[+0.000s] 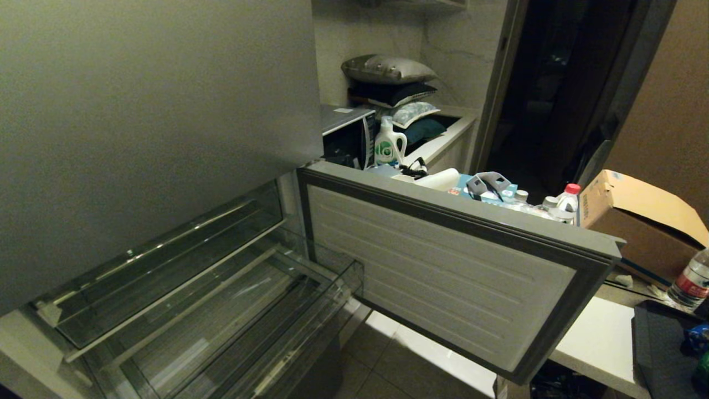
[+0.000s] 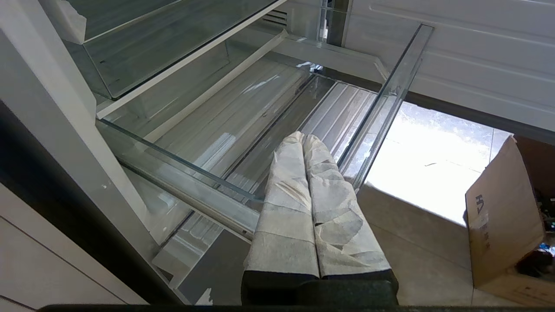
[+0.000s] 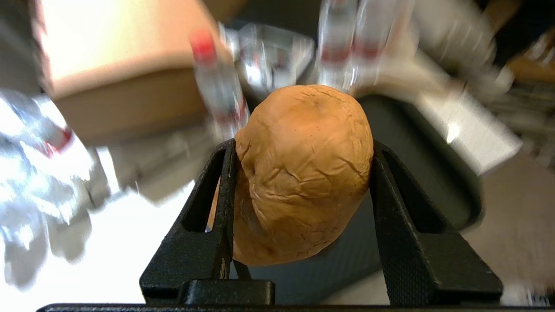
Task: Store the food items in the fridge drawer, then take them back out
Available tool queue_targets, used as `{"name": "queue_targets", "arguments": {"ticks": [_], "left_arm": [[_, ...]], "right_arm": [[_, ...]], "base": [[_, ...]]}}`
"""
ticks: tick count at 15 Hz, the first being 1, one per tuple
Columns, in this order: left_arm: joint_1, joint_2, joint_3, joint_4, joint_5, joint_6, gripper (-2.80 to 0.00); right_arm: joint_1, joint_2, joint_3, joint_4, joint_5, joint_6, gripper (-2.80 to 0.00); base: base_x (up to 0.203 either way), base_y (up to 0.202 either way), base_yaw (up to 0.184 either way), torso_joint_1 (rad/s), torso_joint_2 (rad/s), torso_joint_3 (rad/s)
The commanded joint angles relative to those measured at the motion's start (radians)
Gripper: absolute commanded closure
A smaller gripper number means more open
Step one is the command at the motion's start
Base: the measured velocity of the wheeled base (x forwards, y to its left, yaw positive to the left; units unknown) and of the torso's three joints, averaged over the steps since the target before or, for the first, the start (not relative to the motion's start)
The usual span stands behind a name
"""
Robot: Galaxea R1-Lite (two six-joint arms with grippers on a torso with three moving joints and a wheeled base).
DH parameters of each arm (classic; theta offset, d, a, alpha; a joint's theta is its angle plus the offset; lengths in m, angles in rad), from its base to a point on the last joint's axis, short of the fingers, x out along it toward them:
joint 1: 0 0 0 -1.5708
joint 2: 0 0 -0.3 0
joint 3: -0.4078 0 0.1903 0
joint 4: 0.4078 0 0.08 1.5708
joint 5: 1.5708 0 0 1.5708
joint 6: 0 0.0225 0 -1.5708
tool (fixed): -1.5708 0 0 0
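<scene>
Item: round orange-brown food piece (image 3: 303,173), clamped between the right gripper's (image 3: 303,182) jaws, outside the fridge. Drawer (image 1: 332,288): open, bare. Left gripper (image 2: 308,143): jaws together, beside the drawer. Advice: carry level, lower onto the ribbed floor before releasing.

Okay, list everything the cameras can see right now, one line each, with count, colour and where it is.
fridge drawer: one, clear, pulled out, nothing in it.
freezer door: one, white liner, swung open right of the drawer.
cardboard box: one, brown, far right.
water bottles: several, clear with white or red caps, behind the door.
detergent bottle: one, white and green, on the back counter.
pillows: a stack, grey and dark.
food item: one, orange-brown, in the right gripper.
left gripper: white-wrapped, shut, over the drawer.
</scene>
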Motion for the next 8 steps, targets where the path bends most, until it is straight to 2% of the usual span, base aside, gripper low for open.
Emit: {"name": "queue_targets", "arguments": {"ticks": [1,4,6,8], "left_arm": [[0.0,0.001,0.0,0.001,0.0,0.0,0.0],[0.0,0.001,0.0,0.001,0.0,0.0,0.0],[0.0,0.001,0.0,0.001,0.0,0.0,0.0],[0.0,0.001,0.0,0.001,0.0,0.0,0.0]], "right_arm": [[-0.1,0.079,0.054,-0.013,0.075,0.001,0.0],[-0.23,0.222,0.104,-0.154,0.175,-0.001,0.0],[-0.294,0.315,0.138,-0.274,0.209,-0.004,0.0],[-0.343,0.38,0.168,-0.339,0.268,-0.005,0.0]], "base": [[0.0,0.0,0.0,0.0,0.0,0.0],[0.0,0.0,0.0,0.0,0.0,0.0],[0.0,0.0,0.0,0.0,0.0,0.0],[0.0,0.0,0.0,0.0,0.0,0.0]]}}
